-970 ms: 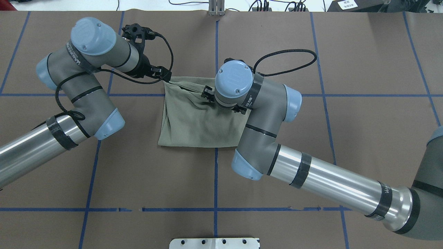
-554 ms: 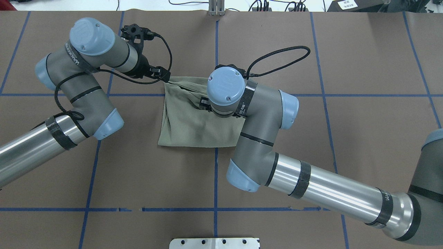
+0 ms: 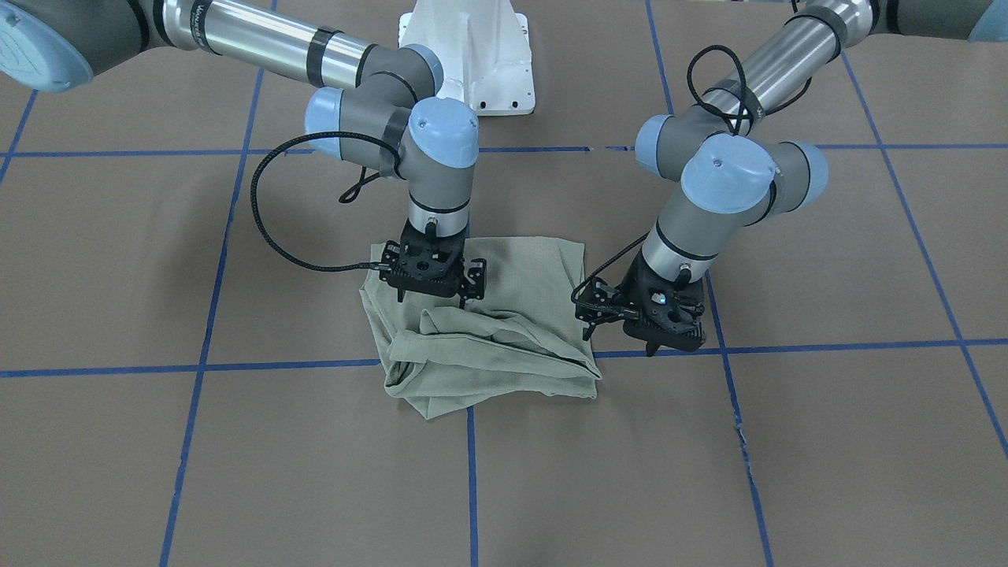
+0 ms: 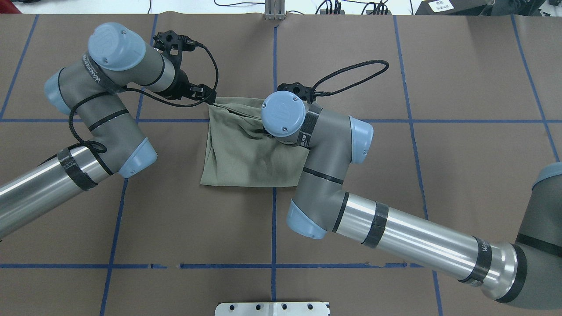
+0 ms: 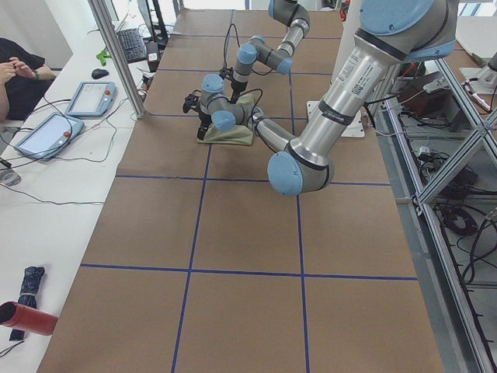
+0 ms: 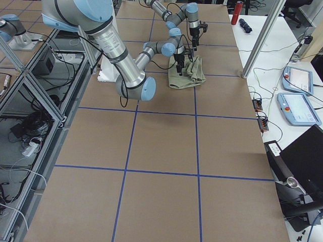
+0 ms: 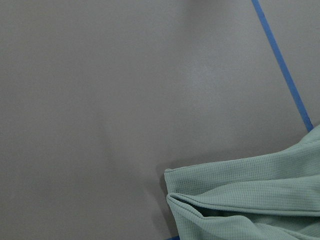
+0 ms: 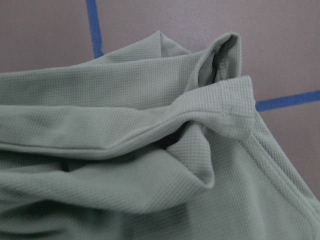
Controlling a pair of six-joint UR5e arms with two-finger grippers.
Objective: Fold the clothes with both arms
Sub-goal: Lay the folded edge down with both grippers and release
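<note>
Sage-green shirt [image 3: 504, 354] lay bunched on the worktop [image 3: 236, 472], right pincer [image 3: 432, 295] over it, left pincer [image 3: 634, 335] just beside; both were spread.

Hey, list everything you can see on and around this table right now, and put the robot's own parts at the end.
shirt: one, pale sage green, folded, mid-table.
table: one, brown covering, under everything.
tape lines: several, blue, a grid across the table.
pedestal: one, white, at the robot's base.
handheld screens: two, pale grey, on the white side bench.
cylinder: one, red, at that bench's near end.
person: one, dark top, beside the bench.
left arm, right arm: two, grey and silver with light-blue caps, reaching in from either side.
left hand: one, black, beside the shirt's corner.
right hand: one, black, over the shirt.
</note>
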